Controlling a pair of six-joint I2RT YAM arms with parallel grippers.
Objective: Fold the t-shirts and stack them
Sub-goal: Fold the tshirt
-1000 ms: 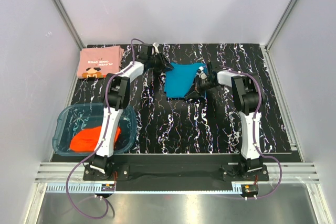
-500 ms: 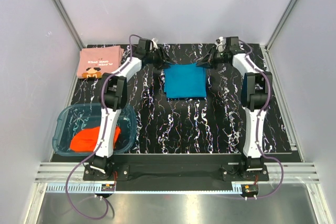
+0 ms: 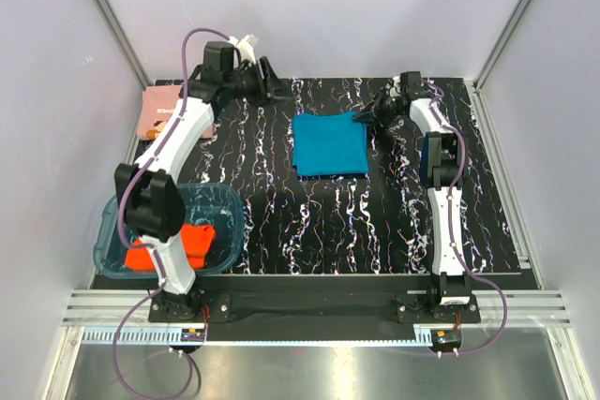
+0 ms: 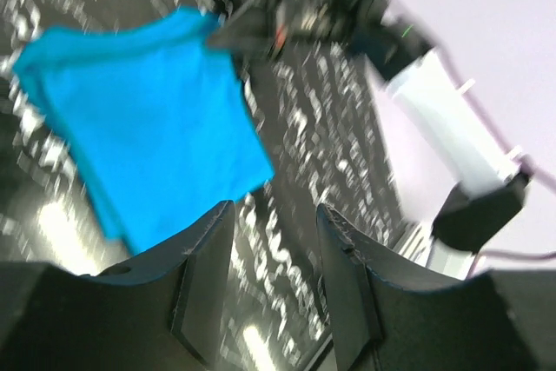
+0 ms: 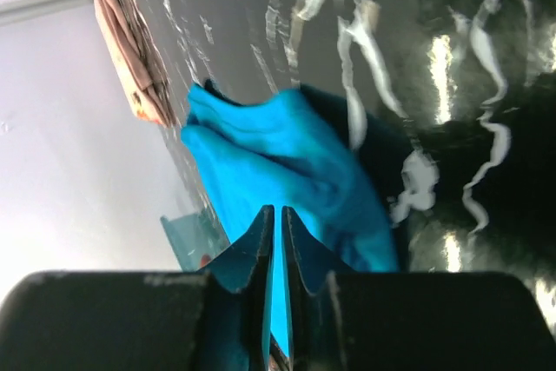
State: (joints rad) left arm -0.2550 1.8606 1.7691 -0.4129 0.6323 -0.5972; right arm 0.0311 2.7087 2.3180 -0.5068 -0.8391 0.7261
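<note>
Finishing the fold on the plain teal-blue cloth t-shirt (image 3: 330,144), as we read it. It now lies as a flat, neat rectangle at mid-width of the black white-veined tabletop (image 3: 309,222), toward the far edge. A second ago it was bunched between both arms.

The left gripper (image 3: 270,81) has let go and swung up toward the far-left corner. Its fingers stand moderately apart with nothing between them, and the wrist view looks back at the shirt.

The right gripper (image 3: 372,111) stays at the shirt's far-right corner. Its jaws are almost together with teal cloth in the slit, so we take it as pinching that corner, perhaps easing off.

The salmon-pink folded t-shirt with dark print (image 3: 157,111) sits in the far-left corner, partly hidden by the left arm. The orange-red crumpled t-shirt (image 3: 195,237) lies in the clear blue-tinted plastic tub (image 3: 228,203) at the near-left corner, unfolded.

We judge one shirt is folded and placed, the teal one folded but not yet stacked, and the orange-red one untouched. The right arm needs to let go cleanly or the corner will drag.
</note>
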